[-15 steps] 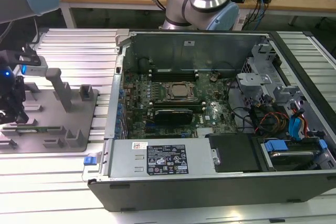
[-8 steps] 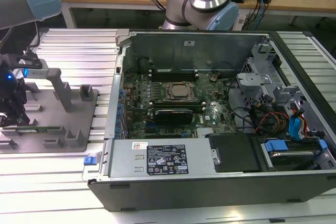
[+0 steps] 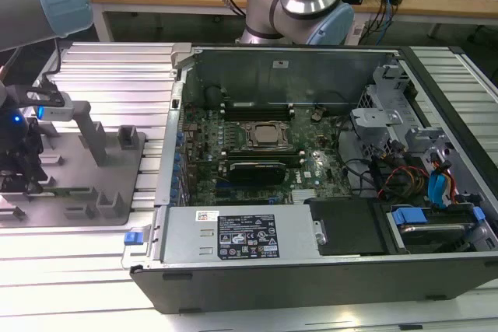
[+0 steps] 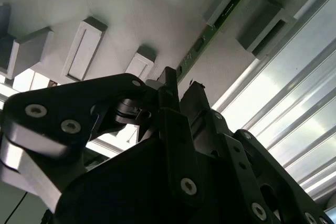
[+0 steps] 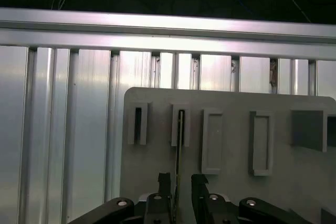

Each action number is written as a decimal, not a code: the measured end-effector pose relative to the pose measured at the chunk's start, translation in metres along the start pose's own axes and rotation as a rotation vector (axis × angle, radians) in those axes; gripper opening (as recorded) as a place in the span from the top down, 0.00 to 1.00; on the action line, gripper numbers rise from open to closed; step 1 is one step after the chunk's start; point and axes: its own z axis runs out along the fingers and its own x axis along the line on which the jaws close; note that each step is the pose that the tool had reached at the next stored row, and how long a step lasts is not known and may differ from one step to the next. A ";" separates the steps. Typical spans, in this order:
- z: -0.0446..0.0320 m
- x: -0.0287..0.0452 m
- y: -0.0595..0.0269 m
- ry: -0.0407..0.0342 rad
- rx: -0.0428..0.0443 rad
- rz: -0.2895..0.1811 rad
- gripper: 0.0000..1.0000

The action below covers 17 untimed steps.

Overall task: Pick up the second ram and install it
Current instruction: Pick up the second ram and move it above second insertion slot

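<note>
The gripper apparently straddles the second ram in grey holder.

In the first wrist view I saw the tool straddling the second ram, its fingers spread with slim gaps either side. Grey holder blocks crowded close beside it. The computer case walled the exterior view's centre, and bare bench lay free at the exterior view's lower left.

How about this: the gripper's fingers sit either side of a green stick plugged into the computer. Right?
No. The green stick stands in a grey holder block, not in the computer. The first wrist view shows the gripper straddling it there.
</note>
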 end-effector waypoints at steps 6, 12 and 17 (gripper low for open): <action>0.0091 0.0001 0.0029 0.0054 -0.0001 0.000 0.72; 0.0116 0.0001 0.0030 0.0050 -0.0001 0.000 0.72; 0.0116 0.0001 0.0030 0.0041 -0.0001 0.000 0.82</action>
